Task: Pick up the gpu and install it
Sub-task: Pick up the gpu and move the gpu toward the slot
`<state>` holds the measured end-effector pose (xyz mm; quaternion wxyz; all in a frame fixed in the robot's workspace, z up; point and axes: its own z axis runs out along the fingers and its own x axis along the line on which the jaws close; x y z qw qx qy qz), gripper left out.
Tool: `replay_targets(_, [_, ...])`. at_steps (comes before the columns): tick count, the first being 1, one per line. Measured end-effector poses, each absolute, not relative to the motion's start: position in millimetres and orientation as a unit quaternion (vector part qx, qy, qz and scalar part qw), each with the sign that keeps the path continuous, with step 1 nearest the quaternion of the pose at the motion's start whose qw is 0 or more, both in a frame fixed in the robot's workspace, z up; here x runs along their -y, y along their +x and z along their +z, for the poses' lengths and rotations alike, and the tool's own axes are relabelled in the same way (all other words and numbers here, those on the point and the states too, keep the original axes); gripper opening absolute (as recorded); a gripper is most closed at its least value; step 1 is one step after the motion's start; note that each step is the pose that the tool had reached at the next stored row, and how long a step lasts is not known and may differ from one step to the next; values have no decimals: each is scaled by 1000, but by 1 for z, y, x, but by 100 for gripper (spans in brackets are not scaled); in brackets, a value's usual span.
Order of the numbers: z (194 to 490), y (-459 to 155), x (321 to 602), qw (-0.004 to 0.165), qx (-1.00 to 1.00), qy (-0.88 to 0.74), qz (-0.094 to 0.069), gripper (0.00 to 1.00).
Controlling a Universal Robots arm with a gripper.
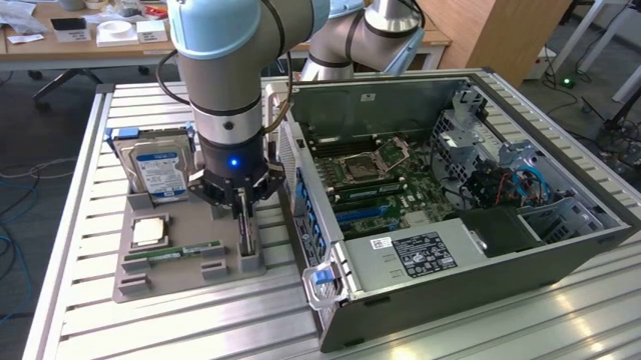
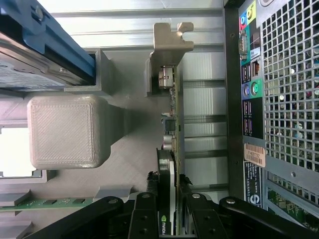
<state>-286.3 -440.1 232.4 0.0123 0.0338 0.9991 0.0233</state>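
One thin green-boarded gpu (image 2: 176, 144) stands on edge, clamped by the tool (image 2: 168, 183).

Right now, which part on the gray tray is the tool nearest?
The gpu, standing on edge: the tool is right over it, while the hard drive, CPU and RAM stick lie apart.

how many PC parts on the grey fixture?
4: hard drive far end, CPU mid, RAM stick nearest, gpu at exterior view's right, in the gripper. Arm may hide more.
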Motion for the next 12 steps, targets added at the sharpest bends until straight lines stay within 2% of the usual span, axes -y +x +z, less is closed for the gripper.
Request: replay_targets(12, [235,-286,440,12,-999,34,23,27])
